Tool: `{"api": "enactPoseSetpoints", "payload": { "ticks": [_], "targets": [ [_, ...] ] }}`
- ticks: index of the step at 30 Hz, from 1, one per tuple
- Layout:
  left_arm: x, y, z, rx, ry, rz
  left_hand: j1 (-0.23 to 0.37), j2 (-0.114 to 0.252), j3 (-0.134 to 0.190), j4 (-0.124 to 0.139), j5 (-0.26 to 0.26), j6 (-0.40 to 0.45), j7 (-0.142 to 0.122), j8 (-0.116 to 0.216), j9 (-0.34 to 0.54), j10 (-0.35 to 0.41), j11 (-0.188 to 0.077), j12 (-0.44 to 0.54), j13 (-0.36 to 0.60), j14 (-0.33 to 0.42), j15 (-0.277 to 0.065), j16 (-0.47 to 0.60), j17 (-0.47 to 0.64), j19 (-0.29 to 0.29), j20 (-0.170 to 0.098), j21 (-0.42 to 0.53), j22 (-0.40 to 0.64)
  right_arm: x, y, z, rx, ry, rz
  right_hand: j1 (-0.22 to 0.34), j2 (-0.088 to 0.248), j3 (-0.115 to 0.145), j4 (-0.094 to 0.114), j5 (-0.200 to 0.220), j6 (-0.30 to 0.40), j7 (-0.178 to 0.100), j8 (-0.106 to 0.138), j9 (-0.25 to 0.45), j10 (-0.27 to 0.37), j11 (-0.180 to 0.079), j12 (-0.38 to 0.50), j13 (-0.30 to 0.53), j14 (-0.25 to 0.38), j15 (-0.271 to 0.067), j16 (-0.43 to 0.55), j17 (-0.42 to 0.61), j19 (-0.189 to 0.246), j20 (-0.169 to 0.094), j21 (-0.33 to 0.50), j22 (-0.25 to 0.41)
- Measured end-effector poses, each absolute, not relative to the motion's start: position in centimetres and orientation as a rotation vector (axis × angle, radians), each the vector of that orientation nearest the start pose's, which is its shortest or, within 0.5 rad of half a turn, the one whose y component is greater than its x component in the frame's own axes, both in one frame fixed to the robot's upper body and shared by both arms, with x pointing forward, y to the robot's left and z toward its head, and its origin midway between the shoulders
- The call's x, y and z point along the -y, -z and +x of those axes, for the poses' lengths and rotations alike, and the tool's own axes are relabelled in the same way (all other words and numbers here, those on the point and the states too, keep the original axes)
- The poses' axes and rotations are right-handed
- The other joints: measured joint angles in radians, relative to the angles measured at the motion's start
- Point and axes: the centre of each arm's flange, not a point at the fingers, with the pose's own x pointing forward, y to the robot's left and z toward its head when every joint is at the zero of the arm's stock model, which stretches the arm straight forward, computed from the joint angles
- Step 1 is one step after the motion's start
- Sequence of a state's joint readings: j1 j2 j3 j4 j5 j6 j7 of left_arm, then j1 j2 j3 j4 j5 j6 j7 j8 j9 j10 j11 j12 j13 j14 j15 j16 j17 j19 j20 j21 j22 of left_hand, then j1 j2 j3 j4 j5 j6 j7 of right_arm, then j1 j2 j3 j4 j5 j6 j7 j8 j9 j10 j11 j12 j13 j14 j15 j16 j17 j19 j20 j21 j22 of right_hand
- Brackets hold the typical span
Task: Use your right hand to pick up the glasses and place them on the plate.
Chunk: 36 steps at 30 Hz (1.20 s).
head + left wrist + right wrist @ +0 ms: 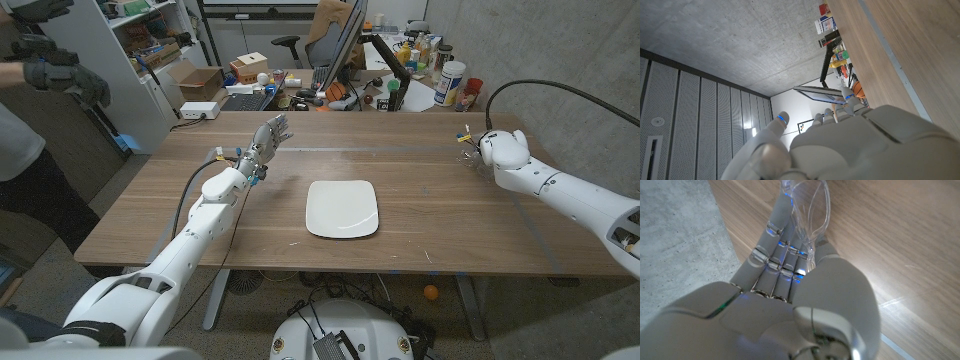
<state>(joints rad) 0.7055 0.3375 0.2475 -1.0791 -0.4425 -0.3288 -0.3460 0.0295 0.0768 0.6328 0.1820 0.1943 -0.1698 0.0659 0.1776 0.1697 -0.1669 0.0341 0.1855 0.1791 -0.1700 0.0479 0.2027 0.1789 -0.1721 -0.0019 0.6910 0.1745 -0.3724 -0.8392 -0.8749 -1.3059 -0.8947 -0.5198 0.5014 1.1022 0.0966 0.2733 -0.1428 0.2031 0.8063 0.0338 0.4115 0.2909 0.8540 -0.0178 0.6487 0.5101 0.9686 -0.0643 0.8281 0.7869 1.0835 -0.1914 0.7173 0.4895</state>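
**Clear glasses at the right robot hand, plate alone at centre**

In the head view, at the upper left edge of the frame, a person's gloved hand (62, 72) showed beside a white shelf unit (120, 60). Left of centre, the left robot hand (268, 137) stood raised over the wooden tabletop (430, 200), fingers apart and pointing forward, holding nothing; the left wrist view showed its back (860, 145) with the fingertips reaching forward toward the monitor.

At the middle of the frame lay the white plate (342, 208), square with rounded corners, nothing on it.

Toward the right edge, the right robot hand (497, 150) sat low near the tabletop's far right corner, well apart from the plate. In the right wrist view its fingers (775, 255) lay straight and close together, with the clear glasses (810, 210) against their tips and the thumb alongside. The glasses were gripped, not only touched.
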Motion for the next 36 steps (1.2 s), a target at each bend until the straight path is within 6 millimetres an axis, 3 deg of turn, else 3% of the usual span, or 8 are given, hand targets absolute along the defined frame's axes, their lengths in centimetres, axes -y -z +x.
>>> {"api": "enactPoseSetpoints", "payload": {
  "ticks": [8,15,36],
  "targets": [
    [-26.6,-0.4,67.7,0.651,0.382,0.082,0.0,0.0,0.0,0.0,0.0,0.0,0.0,0.0,0.0,0.0,0.0,0.0,0.0,0.0,0.0,0.0,0.0,0.0,0.0,0.0,0.0,40.5,-5.9,67.8,-0.243,0.31,-1.817,0.0,0.0,0.001,0.007,-0.004,0.014,0.003,0.011,0.009,0.0,0.0,0.014,0.026,0.0,0.0,-0.022,0.109,0.0,0.0,0.02,0.002],
    [-26.6,-0.3,67.7,0.652,0.382,0.081,0.0,0.0,0.0,0.0,0.0,0.0,0.0,0.0,0.0,0.0,0.0,0.0,0.0,0.0,0.0,0.0,0.0,0.0,0.0,-0.007,0.0,40.5,-6.4,67.3,-0.215,0.333,-1.813,0.0,0.0,0.001,0.014,-0.005,0.025,-0.003,0.011,0.014,0.0,0.0,0.029,0.042,0.031,-0.02,-0.032,0.114,0.0,0.0,0.034,0.0],
    [-26.7,-0.2,67.5,0.659,0.392,0.081,0.0,0.0,0.0,0.0,0.0,0.0,0.0,0.0,0.0,0.0,0.0,0.0,0.0,0.0,0.0,0.0,0.0,0.0,0.0,-0.011,0.0,39.7,-8.5,64.9,-0.108,0.398,-1.85,0.0,0.0,0.006,0.019,-0.012,0.034,-0.001,0.018,0.022,0.004,0.004,0.037,0.058,0.045,-0.024,-0.07,0.129,-0.004,0.004,0.063,-0.012]
  ]
}}
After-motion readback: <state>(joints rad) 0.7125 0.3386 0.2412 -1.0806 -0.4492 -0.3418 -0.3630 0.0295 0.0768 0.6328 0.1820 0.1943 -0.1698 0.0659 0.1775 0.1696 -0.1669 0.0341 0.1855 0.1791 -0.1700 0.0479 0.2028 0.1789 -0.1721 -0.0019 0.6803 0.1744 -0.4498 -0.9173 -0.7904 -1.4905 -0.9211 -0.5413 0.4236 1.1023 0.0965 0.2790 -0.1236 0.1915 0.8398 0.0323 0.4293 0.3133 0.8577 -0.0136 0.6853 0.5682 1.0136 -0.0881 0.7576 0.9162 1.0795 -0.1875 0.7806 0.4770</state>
